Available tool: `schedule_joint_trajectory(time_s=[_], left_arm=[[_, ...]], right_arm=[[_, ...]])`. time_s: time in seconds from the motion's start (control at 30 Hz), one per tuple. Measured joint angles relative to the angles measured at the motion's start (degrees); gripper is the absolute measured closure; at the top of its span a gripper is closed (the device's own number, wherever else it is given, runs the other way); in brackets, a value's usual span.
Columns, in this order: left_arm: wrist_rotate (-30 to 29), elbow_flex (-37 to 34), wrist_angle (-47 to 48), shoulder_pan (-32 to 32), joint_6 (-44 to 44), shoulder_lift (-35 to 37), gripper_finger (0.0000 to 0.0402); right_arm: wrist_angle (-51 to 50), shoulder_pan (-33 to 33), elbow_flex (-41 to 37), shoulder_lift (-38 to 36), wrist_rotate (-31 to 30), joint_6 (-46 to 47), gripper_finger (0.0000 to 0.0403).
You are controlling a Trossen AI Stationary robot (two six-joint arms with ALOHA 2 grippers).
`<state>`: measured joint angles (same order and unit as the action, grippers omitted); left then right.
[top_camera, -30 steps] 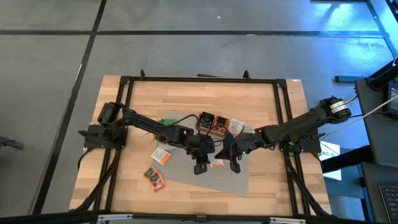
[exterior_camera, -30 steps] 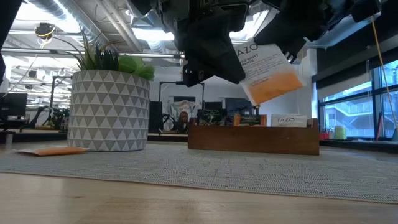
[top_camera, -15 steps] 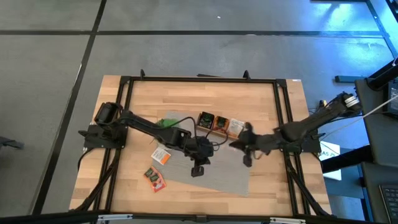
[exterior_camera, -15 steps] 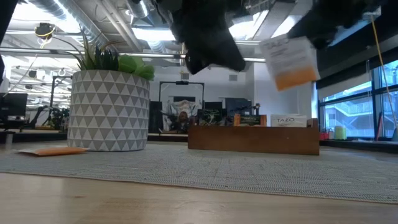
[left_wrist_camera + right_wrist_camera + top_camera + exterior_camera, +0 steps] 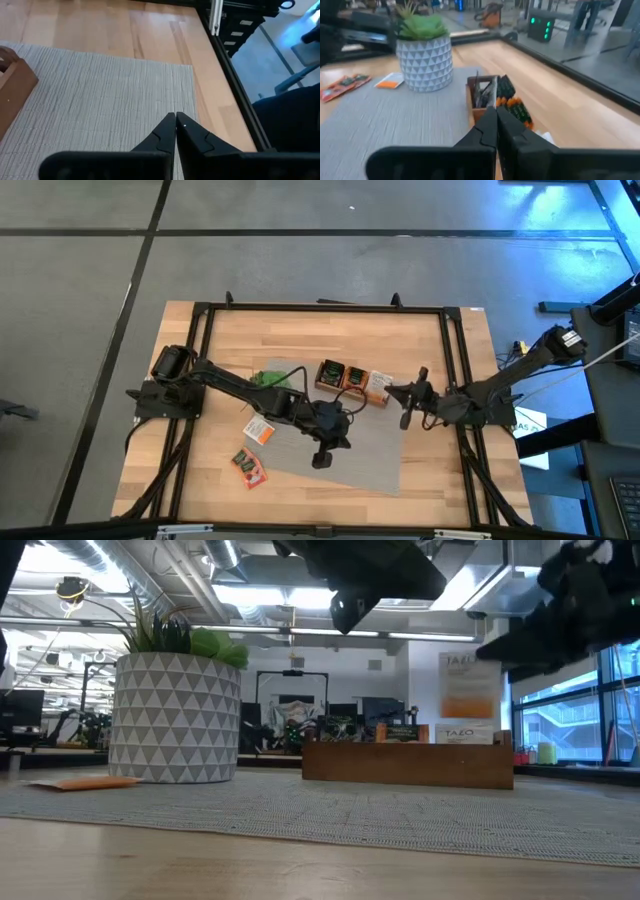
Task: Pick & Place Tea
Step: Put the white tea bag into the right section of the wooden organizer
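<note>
Wooden table top [image 5: 420, 340] is carrying a grey woven mat [image 5: 370, 465] in its middle. Nearest the front edge, two orange-red tea sachets [image 5: 248, 467] are lying on the bare wood, and a white-and-orange sachet [image 5: 259, 430] is sitting just behind them at the mat's edge. The left gripper [image 5: 322, 461] is hanging over the mat with its fingers [image 5: 167, 131] pressed together on nothing. Farther back, the right gripper [image 5: 405, 418] is hovering beside the wooden box [image 5: 352, 380], its fingers pinching a white-and-orange tea sachet [image 5: 467, 685] that is hanging upright above the box's right end. More sachets are standing inside the box compartments. The potted plant [image 5: 175, 705] is standing left of the box.
</note>
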<state>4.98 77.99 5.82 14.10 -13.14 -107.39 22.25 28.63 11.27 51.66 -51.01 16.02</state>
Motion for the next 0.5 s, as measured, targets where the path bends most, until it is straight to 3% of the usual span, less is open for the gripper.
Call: schedule_joint_trajectory(time_s=[0.2,0.5], left_arm=[[-0.01,0.01,-0.14,0.14,-0.49,0.0,0.0389],[-0.03,0.0,-0.1,0.12,-0.61,0.0,0.0392]], right_arm=[[7.29,-1.8,-5.92,0.0,0.01,-2.58,0.0401],[6.72,-3.42,-7.96,0.04,2.71,-2.58,0.04]])
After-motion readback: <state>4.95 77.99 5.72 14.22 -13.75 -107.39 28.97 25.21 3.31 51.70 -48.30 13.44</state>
